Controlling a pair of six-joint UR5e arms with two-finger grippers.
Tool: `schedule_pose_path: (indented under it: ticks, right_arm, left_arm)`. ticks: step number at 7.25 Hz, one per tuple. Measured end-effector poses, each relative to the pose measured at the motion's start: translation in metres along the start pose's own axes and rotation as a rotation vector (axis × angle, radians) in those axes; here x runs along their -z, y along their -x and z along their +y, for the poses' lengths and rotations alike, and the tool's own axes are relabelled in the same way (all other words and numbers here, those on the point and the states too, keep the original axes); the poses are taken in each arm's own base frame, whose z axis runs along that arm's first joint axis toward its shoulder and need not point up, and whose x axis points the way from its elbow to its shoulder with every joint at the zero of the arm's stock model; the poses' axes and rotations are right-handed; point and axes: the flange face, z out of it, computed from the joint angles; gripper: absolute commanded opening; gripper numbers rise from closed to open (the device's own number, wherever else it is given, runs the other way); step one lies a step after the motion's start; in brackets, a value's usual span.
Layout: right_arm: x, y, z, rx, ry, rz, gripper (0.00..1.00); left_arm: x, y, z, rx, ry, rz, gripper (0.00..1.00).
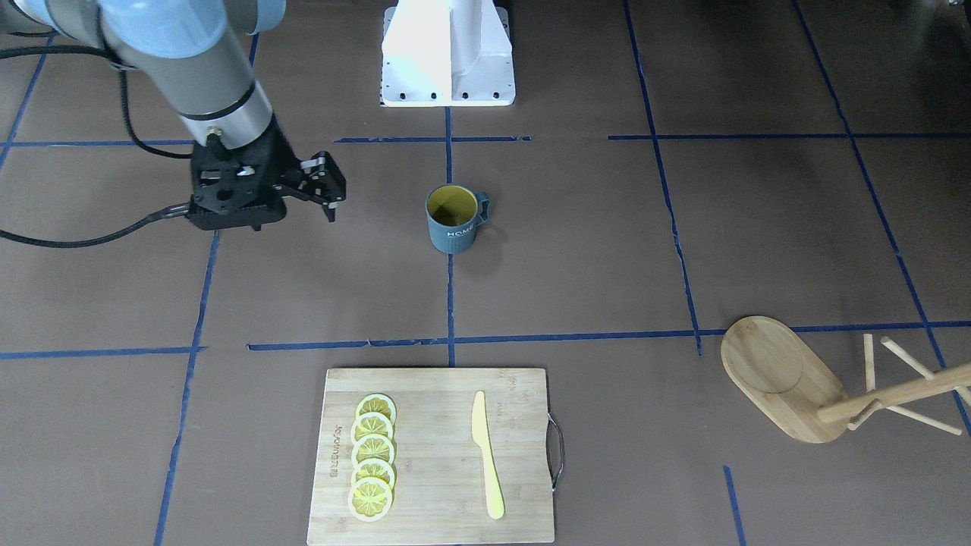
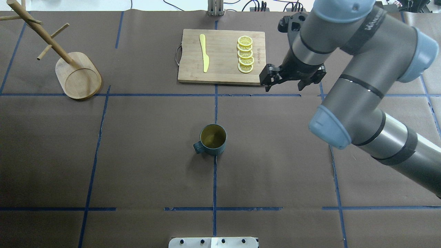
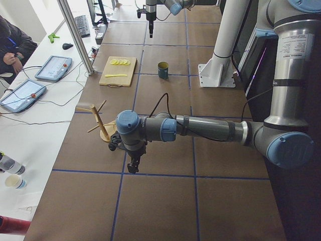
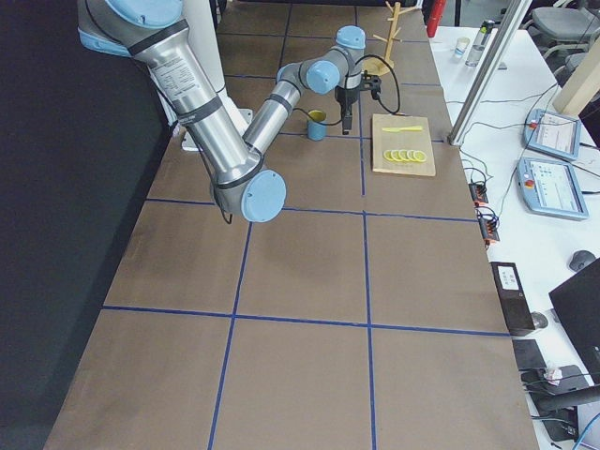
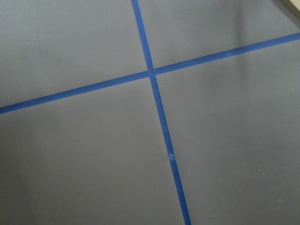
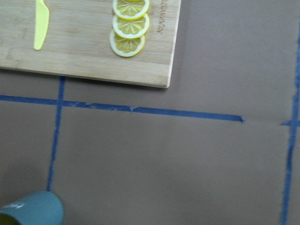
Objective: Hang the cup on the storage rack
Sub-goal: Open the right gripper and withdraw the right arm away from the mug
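Observation:
The cup (image 2: 213, 139), teal-grey with a yellow inside, stands upright mid-table on a blue tape line, its handle toward the robot's left; it also shows in the front view (image 1: 454, 220) and at the right wrist view's bottom left corner (image 6: 30, 208). The storage rack (image 2: 79, 77) stands upright at the far left, with nothing on its pegs; the front view shows its base (image 1: 781, 379). My right gripper (image 2: 267, 89) hangs above the table, right of and beyond the cup, fingers apart and empty (image 1: 331, 214). My left gripper (image 3: 133, 168) hovers beside the rack; I cannot tell whether it is open or shut.
A rectangular bamboo cutting board (image 2: 220, 57) with several lemon slices (image 2: 245, 54) and a yellow knife (image 2: 204, 53) lies at the far middle, close to my right gripper. The robot's white base (image 1: 447, 53) is at the near edge. Blue tape lines cross the brown table.

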Motion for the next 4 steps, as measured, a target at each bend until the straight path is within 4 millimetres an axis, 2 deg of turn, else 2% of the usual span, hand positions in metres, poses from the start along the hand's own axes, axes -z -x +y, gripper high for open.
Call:
schedule_pose_path:
  ticks: [1,2,4]
  right_arm:
    - [0.004,-0.061,-0.011,0.068,0.008,0.029,1.0]
    - [0.008,-0.133,-0.015,0.138,0.025,0.058,1.0]
    - [0.023,-0.273,0.001,0.241,0.062,0.074,1.0]
  left_arm:
    - [0.002,-0.002,-0.002,-0.006,-0.01,-0.002,1.0]
    - [0.004,-0.004,-0.005,-0.014,-0.021,-0.001,1.0]
    - [0.01,-0.008,-0.011,-0.043,-0.051,-0.005,1.0]
